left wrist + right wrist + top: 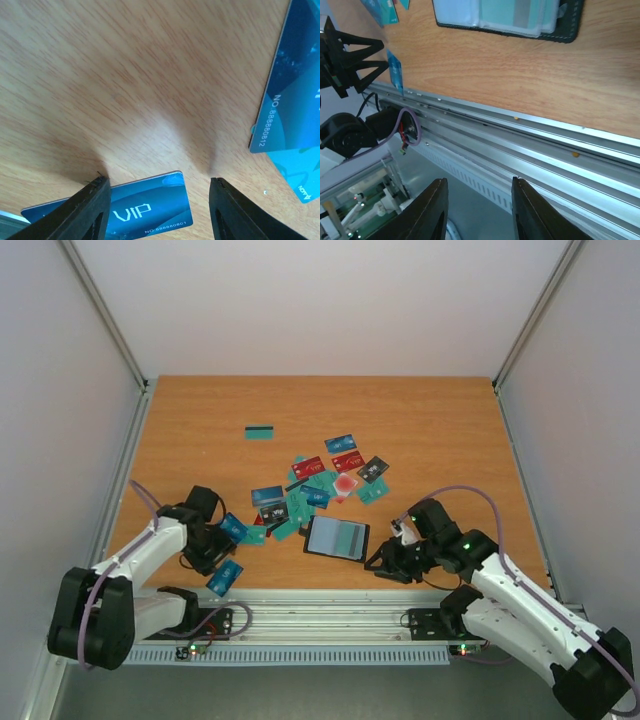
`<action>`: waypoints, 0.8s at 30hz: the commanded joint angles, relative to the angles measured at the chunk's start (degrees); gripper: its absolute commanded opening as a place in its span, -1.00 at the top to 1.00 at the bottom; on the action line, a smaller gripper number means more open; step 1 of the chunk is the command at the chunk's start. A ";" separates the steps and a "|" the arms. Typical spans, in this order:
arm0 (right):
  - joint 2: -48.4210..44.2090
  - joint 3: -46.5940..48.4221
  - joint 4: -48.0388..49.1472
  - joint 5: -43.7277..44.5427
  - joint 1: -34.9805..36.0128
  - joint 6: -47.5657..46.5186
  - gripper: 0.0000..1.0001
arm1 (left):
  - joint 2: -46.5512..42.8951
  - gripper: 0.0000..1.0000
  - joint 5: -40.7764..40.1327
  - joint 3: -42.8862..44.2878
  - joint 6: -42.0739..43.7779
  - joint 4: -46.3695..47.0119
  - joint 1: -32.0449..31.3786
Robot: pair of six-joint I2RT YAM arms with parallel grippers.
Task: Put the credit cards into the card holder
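The black card holder (337, 538) lies open near the table's front edge, with a teal card in its pocket; it also shows at the top of the right wrist view (570, 30). Several credit cards (320, 480) in teal, blue, red and dark grey lie scattered behind it. My left gripper (206, 548) is open, low over the wood. A blue VIP card (150, 210) lies flat between its fingers (92, 210), which do not grip it. Another blue card (290, 85) lies to its right. My right gripper (385, 562) is open and empty, just right of the holder.
A lone teal card (260, 432) lies apart at the back. A blue card (225, 577) sits by the front edge. The metal rail (530, 135) runs along the table's front, below my right gripper (480, 200). White walls enclose three sides.
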 commanded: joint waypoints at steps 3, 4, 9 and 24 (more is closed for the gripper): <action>5.21 -1.23 15.71 3.16 8.80 13.72 0.27 | -0.34 -0.11 4.34 -4.33 -2.29 -0.27 -1.24; 6.77 -1.17 18.47 4.15 10.64 15.36 0.28 | -0.89 -0.11 4.85 -4.30 -2.57 -0.34 -1.17; 15.45 2.32 27.99 10.33 20.63 22.93 0.31 | -2.72 -0.19 4.62 0.21 -0.83 -6.16 -1.17; 50.95 21.68 48.78 26.49 44.00 38.91 0.30 | -9.94 -0.29 2.94 6.86 2.19 -12.76 -1.04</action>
